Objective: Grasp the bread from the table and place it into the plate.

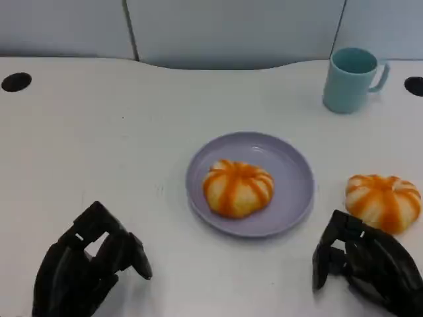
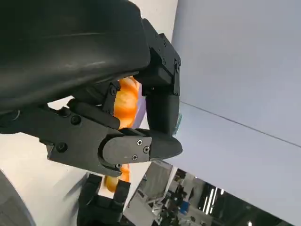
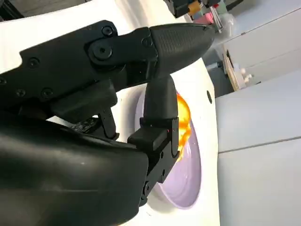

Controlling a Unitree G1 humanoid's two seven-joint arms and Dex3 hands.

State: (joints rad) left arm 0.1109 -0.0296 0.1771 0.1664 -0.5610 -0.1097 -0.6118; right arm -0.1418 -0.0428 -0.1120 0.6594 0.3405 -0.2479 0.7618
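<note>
On the white tabletop [image 1: 99,145], a lilac plate [image 1: 291,165] sits near the middle with one orange-striped bread roll [image 1: 238,188] already lying in it. A second roll of the same kind [image 1: 383,201] rests on the bare tabletop to the right of the plate, clear of its rim. So the task looks partly done at best: one piece is in the plate, and the roll beside it, if it is the one meant, has yet to be picked up and carried across.

The right robot hand [image 1: 367,267] sits low at the near edge just in front of that loose roll, fingers curled loosely with nothing between them; it is close to the bread but I cannot tell whether it touches it. The left robot hand [image 1: 89,267] rests well away at the near left, fingers nearly closed and holding nothing.

A pale blue mug [image 1: 351,79] stands upright at the far right, apart from the plate. Dark round cable holes [image 1: 16,82] mark the far corners of the tabletop. Behind it runs a light grey panelled wall [image 1: 231,30], and the wrist views catch a glimpse of a cluttered room beyond.
</note>
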